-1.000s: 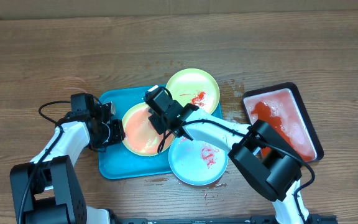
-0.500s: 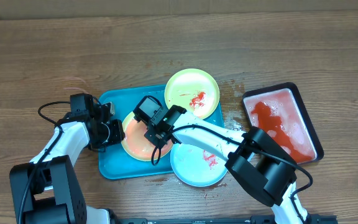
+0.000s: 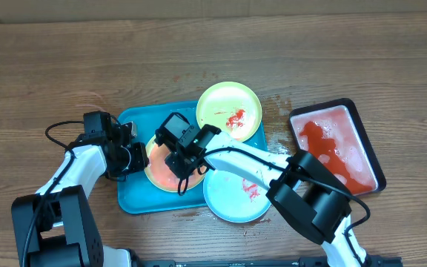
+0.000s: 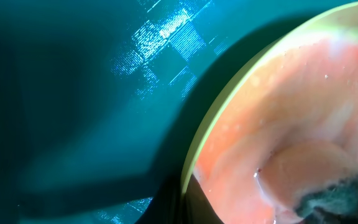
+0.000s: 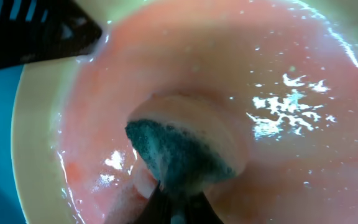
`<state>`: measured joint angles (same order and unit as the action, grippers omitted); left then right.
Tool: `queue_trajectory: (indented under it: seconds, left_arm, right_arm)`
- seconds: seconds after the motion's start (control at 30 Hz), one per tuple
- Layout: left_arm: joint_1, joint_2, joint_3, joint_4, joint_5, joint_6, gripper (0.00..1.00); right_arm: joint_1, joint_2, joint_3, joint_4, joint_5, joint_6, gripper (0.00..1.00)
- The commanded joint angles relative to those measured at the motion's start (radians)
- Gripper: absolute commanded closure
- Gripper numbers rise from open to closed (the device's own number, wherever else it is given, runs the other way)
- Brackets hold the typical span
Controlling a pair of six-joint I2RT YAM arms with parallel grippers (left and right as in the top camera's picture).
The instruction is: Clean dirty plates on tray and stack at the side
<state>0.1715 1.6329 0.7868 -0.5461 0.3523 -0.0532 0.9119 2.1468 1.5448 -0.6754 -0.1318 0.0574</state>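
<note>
Tray (image 3: 135, 197) sits centre-left on the tabletop (image 3: 87, 59), with three plates on or overlapping it.

- Smeared plate (image 3: 159, 169): near-left on the tray, wet all over with pinkish-orange film.
- Left tool (image 3: 130, 157): at that plate's left rim, narrow, pinching the edge. Likely there to stop the plate sliding under the scrubbing.
- Right tool (image 3: 178, 159): reaches in from the right, closed on a sponge (image 5: 182, 152) and pressing it down into the plate's middle. One arm anchors while the other scrubs.
- Far plate (image 3: 230, 111): yellow-green, red blotch, over the tray's far-right corner.
- Pale blue plate (image 3: 236, 194): red streaks, hanging over the tray's near-right edge. Both plates look unwiped. No stack at the side yet.
- Black tray (image 3: 336, 144) of red liquid sits well apart to the right.

View differences:
- Overhead gives the layout, but the right arm hides the sponge and the contact.
- Right wrist shows the dark-faced sponge flat against the film, and a black finger of the left tool over the rim at upper left.
- Left wrist shows the rim standing just above the tray floor, with the sponge at its lower right.
</note>
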Motion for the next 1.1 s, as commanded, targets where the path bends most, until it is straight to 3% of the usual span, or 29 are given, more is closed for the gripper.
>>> queue_trajectory:
  seconds: [0.0, 0.13, 0.23, 0.37, 0.4, 0.77, 0.9, 0.97, 1.03, 1.07]
  left_arm:
    - [-0.004, 0.02, -0.023, 0.006, -0.011, -0.032, 0.96]
    - [-0.004, 0.02, -0.023, 0.016, -0.011, -0.033, 0.93]
    - [-0.003, 0.02, -0.023, 0.023, -0.011, -0.041, 0.84]
    - [-0.002, 0.02, -0.023, 0.027, -0.014, -0.063, 0.9]
    - [-0.002, 0.02, -0.023, 0.027, -0.014, -0.063, 0.95]
    - [-0.002, 0.02, -0.023, 0.034, 0.02, -0.022, 0.96]
    - [-0.002, 0.02, -0.023, 0.033, 0.034, -0.022, 0.81]
    - [-0.002, 0.021, -0.023, 0.031, 0.034, -0.03, 0.85]
    - [-0.002, 0.021, -0.023, 0.027, 0.034, -0.03, 0.96]
    - [-0.002, 0.021, -0.023, 0.026, 0.034, -0.029, 0.96]
  right_arm:
    - [-0.045, -0.008, 0.098, -0.03, 0.103, 0.029, 0.96]
    - [-0.092, -0.041, 0.19, -0.092, 0.12, 0.025, 0.96]
    - [-0.131, -0.067, 0.264, -0.149, 0.119, 0.025, 0.96]
    - [-0.177, -0.117, 0.33, -0.212, 0.12, 0.025, 0.96]
    - [-0.185, -0.129, 0.336, -0.225, 0.12, 0.025, 0.96]
    - [-0.34, -0.275, 0.343, -0.53, 0.202, 0.075, 0.96]
    - [-0.42, -0.277, 0.34, -0.64, 0.202, 0.143, 0.96]
    - [-0.454, -0.277, 0.34, -0.682, 0.202, 0.171, 0.96]
    - [-0.487, -0.277, 0.34, -0.722, 0.204, 0.195, 0.96]
    - [-0.506, -0.277, 0.34, -0.742, 0.217, 0.216, 0.96]
